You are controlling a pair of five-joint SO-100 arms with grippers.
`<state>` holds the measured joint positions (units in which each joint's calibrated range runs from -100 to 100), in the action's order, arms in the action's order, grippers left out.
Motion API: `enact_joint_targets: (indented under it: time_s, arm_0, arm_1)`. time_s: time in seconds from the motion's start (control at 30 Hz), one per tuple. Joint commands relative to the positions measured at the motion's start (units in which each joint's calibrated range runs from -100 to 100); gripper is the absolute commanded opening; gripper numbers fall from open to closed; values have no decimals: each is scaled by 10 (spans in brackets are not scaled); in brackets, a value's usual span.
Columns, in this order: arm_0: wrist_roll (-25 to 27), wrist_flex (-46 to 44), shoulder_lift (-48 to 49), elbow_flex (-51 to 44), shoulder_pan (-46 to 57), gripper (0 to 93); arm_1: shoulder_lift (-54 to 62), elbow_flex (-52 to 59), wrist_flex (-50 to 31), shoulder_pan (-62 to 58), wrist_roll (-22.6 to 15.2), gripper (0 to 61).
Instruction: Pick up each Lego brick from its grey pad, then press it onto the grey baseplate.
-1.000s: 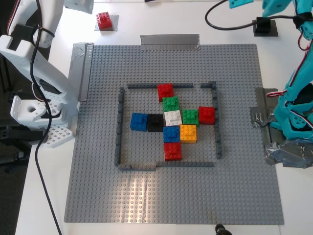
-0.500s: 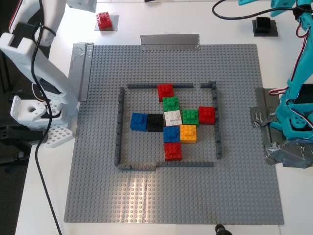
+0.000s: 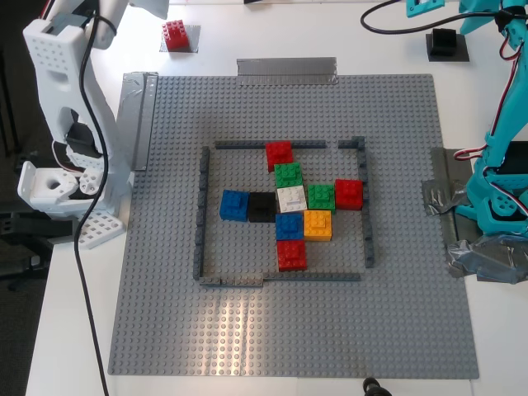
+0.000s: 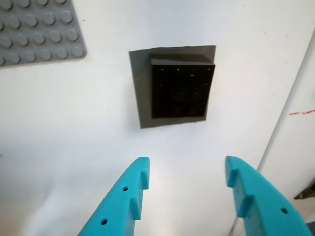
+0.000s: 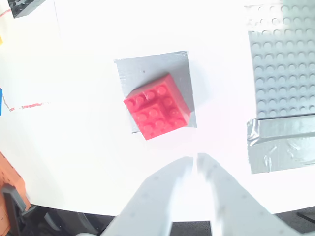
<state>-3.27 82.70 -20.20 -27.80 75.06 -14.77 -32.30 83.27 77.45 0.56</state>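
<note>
1. Approach step, nothing lifted: my first gripper (image 4: 187, 189), jaws apart, hangs above the black brick (image 4: 181, 91) on its dark grey pad (image 4: 142, 88).
2. My second gripper (image 5: 194, 164), jaws nearly together, hangs near the red brick (image 5: 157, 112), skewed on the light grey pad (image 5: 147, 69).
3. Next, I judge: descend, straddle, close, carry to the grey baseplate (image 3: 247, 346).

Seeing white tabletop (image 3: 272, 33) filling exterior view, evenly lit, soft glare washing out surface in second wrist view. Dark floor (image 3: 16, 330) showing past table edge at exterior view's left. Black cable (image 3: 82, 280) trailing down over that edge. Not seeing walls or windows.
</note>
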Motion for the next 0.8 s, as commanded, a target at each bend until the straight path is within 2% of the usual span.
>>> enact_joint_targets:
  time_s: [0.0, 0.13, 0.33, 0.47, 0.6, 0.77]
  arm_0:
    - [4, -3, 4, -23, -2, 274]
    - [4, -4, -11, -23, -8, 274]
    - [4, -4, -34, -26, -10, 274]
    - [4, -4, -41, -26, -10, 274]
    - [4, -4, -43, -25, -13, 274]
    - [3, -4, -43, -25, -21, 274]
  arm_1:
    - [-45, -109, -3, 14, -5, 2]
    - [-108, -181, 4, 27, -6, 2]
    - [-159, -211, -9, 40, -23, 4]
    - [-189, -245, -17, 49, -31, 117]
    - [-199, -251, -41, 59, -39, 187]
    - [-169, -188, -74, 69, -60, 200]
